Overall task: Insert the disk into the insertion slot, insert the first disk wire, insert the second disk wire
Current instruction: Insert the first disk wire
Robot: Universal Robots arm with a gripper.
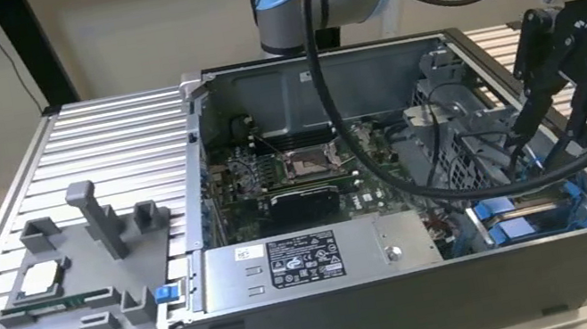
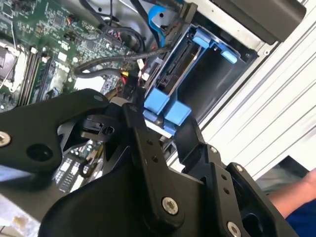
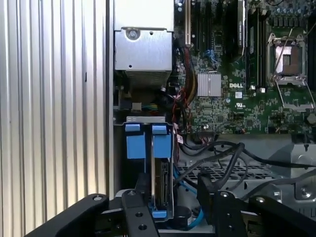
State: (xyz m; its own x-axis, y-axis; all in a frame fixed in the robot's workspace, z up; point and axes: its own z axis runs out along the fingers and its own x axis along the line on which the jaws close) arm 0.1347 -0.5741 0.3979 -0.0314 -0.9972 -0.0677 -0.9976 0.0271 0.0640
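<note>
**Gripper astride disk at the drive bay**

Gripper (image 3: 170, 190), black, sits nearest the lens in both wrist views. Its fingers (image 2: 139, 129) stand apart and are clamped on nothing. Between them is the disk (image 3: 161, 180), seen edge-on in its blue carrier. It stands inside the insertion slot (image 2: 213, 89), close against one wall. A gap shows between the disk and one finger. Two blue tabs (image 2: 168, 108) lie just past the fingertips. Black cables (image 3: 222, 153) run between the bay and the motherboard (image 3: 237, 98). In the exterior view the gripper hangs over the open case (image 1: 416, 310) at that view's right, near the drive bay.
</note>
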